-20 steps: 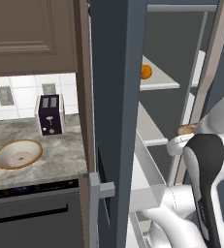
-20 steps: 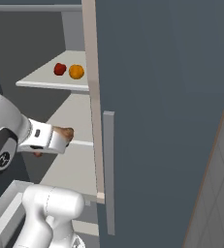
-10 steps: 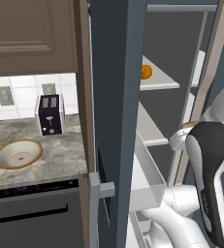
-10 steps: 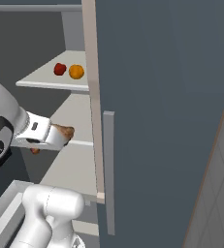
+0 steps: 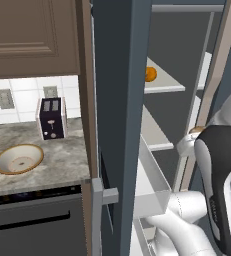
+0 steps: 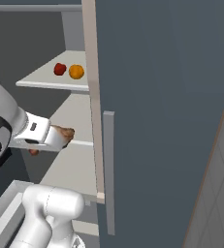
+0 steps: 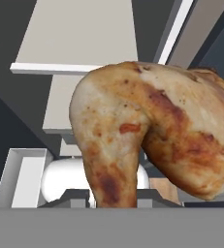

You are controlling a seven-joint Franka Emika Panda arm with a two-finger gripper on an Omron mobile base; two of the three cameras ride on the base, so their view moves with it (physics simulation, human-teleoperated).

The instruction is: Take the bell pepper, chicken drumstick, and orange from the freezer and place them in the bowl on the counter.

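Observation:
My gripper [image 6: 59,139] is shut on the golden-brown chicken drumstick [image 6: 64,132] and holds it in the air in front of the freezer's middle shelf [image 6: 72,114]. The hand view has the drumstick [image 7: 147,140] close up, its narrow end pointing down between the fingers. On the upper shelf lie the red bell pepper [image 6: 60,69] and, right beside it, the orange [image 6: 76,71]. The left base view catches the orange [image 5: 151,74] past the open freezer door [image 5: 119,100], and the beige bowl [image 5: 18,159] stands with nothing in it on the marbled counter [image 5: 57,165].
A dark toaster [image 5: 52,118] stands behind the bowl against the tiled wall. The freezer door's edge and handle [image 5: 101,195] lie between the counter and the shelves. A clear drawer [image 5: 154,182] juts out below the middle shelf. The other door [image 6: 167,97] closes off the right.
The arm's upper links have turned a little. The hand, still holding the drumstick, has hardly shifted in front of the middle shelf.

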